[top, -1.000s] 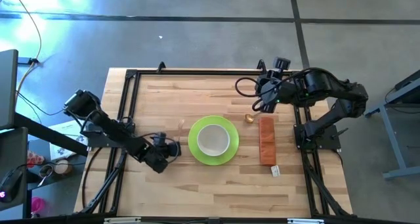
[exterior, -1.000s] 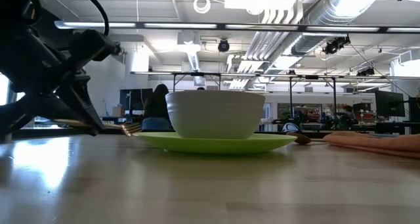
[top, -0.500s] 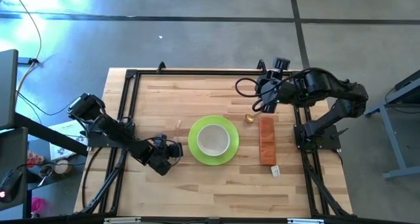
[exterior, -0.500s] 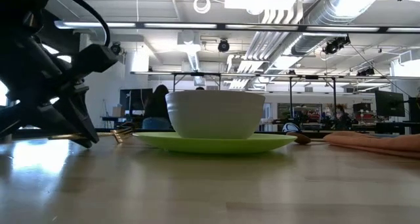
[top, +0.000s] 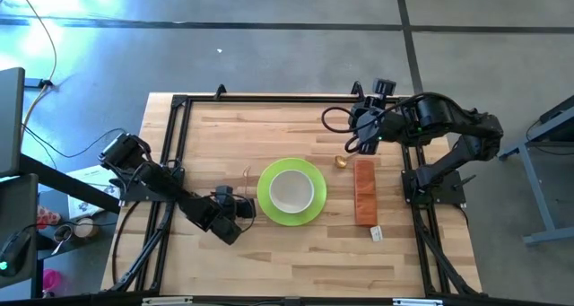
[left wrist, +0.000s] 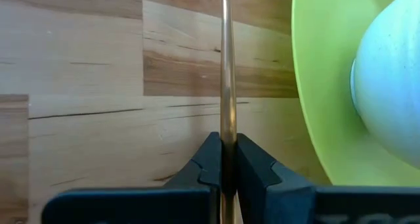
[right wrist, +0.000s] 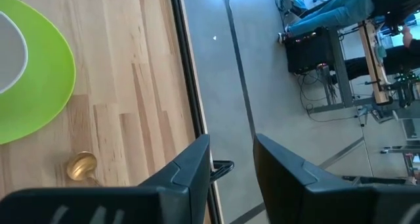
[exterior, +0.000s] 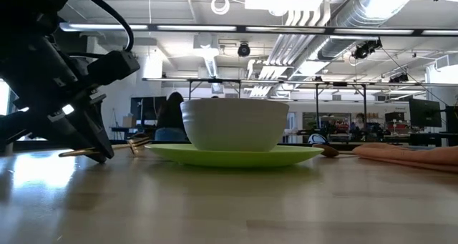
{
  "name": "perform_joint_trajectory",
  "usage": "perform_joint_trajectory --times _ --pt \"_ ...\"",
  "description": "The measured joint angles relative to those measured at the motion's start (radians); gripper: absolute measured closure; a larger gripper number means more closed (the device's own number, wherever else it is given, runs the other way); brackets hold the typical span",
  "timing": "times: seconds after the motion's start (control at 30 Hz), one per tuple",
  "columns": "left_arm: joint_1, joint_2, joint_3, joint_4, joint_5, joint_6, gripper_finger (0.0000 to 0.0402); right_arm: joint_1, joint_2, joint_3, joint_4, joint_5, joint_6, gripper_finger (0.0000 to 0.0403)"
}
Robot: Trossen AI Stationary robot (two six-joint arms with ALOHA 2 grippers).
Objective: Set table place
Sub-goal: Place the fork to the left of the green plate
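A white bowl stands in a lime-green plate at the middle of the table. My left gripper is low beside the plate's left, shut on a thin gold fork; the fork also shows in the low view. A gold spoon lies on the table to the plate's far right, next to an orange-brown strip. My right gripper hovers open and empty above the table just beyond the spoon. My left gripper pinches the fork's thin handle between its two fingers. The fingers slope steeply down, pointing toward the table's far edge, along the fork. The fork runs on past the fingertips beside the plate's rim, its tines slightly raised and its handle end near the tabletop.
A black rail frames the table's edges. A small white tag lies at the strip's near end. Bare wood lies near the front edge and at the far left.
My left gripper has moved down a little toward the table, carrying the fork with it. The fork has stayed pointing toward the far edge, low over the table. The gripper has stayed shut.
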Motion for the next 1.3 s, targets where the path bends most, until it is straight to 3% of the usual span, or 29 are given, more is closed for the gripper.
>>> perform_joint_trajectory --times 0.33,0.9,1.03,1.2,1.3 --pt "0.001 0.001 0.000 -0.018 0.031 -0.025 0.0325 0.000 0.000 0.000 0.005 -0.002 -0.023 0.0293" --pt "-0.002 -0.022 -0.002 -0.060 0.012 -0.076 0.0317 0.000 0.000 0.000 0.006 -0.002 -0.026 0.0293" --pt "0.006 -0.073 -0.009 -0.172 0.010 -0.075 0.0316 0.000 0.000 0.000 0.005 -0.003 -0.026 0.0293" --pt "0.056 -0.179 -0.009 -0.280 0.010 0.029 0.0316 0.000 0.000 0.000 0.005 -0.004 -0.025 0.0293" --pt "0.103 -0.217 -0.008 -0.256 0.072 0.152 0.0316 0.000 0.000 0.000 0.005 -0.004 -0.024 0.0293"
